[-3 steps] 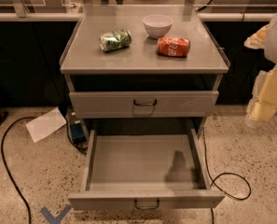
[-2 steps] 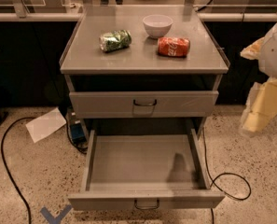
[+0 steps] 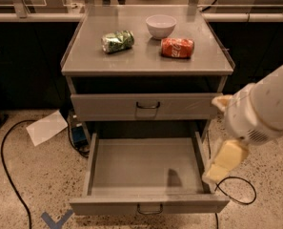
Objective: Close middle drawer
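Speckled floor, grey cabinet: the middle drawer stands pulled out toward you, near and low. Expect light, stiff metal on runners; push its front panel by the handle. Your gripper hangs just right of it; its jaws are open.

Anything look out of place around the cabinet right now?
Only a loose sheet of paper lies on the floor left of the cabinet, near a cable. The middle drawer is pulled far out; the gripper hangs beside its right front corner.
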Available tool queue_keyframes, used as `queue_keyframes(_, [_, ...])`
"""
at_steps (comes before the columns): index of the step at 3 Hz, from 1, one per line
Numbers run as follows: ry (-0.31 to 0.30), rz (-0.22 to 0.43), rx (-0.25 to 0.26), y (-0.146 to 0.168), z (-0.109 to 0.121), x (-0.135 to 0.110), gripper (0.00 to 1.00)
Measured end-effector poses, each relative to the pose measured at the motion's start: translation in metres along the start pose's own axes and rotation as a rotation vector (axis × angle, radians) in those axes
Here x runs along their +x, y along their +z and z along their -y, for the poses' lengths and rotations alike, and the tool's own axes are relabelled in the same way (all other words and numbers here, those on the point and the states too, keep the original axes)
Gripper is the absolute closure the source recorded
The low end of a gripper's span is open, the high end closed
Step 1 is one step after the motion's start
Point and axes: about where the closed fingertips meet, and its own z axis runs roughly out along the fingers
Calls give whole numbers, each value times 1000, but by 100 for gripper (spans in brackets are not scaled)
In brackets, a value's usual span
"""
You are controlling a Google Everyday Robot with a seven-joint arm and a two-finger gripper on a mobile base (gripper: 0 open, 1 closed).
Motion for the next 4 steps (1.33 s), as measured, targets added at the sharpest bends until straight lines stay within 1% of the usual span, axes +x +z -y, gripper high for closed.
queue_keyframes(1, [-16, 42, -40, 65, -35, -2, 0])
queue_keyframes(2, [-11, 31, -43, 80, -43, 6, 19])
queue_keyframes(4, [-11, 30, -44, 80, -43, 6, 65])
